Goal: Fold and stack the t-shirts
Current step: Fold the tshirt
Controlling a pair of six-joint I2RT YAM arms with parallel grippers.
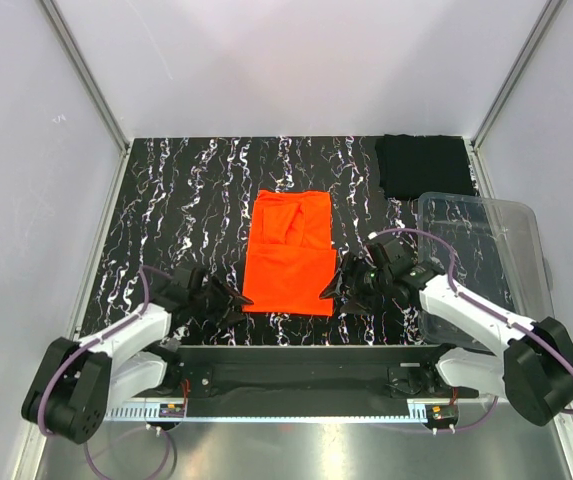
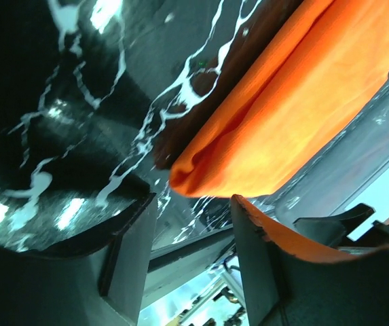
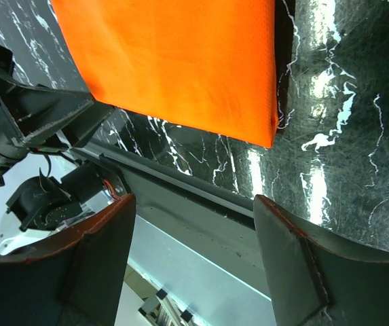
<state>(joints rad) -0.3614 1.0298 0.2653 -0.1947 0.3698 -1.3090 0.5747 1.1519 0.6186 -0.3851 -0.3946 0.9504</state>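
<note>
The orange-red t-shirt [image 1: 288, 252] lies folded into a tall rectangle at the middle of the table. The black t-shirt [image 1: 423, 165] lies folded at the far right corner. My left gripper [image 1: 236, 298] is open and empty, low at the shirt's near left corner; the left wrist view shows that corner [image 2: 262, 136] just beyond the fingertips [image 2: 193, 204]. My right gripper [image 1: 330, 290] is open and empty, at the shirt's near right corner; the right wrist view shows the shirt [image 3: 180, 61] ahead of the open jaws [image 3: 194, 204].
A clear plastic bin [image 1: 481, 250] stands at the right, beside and behind my right arm. The table has a black marbled top [image 1: 186, 200]; white walls close it on three sides. A metal rail [image 1: 296, 355] runs along the near edge.
</note>
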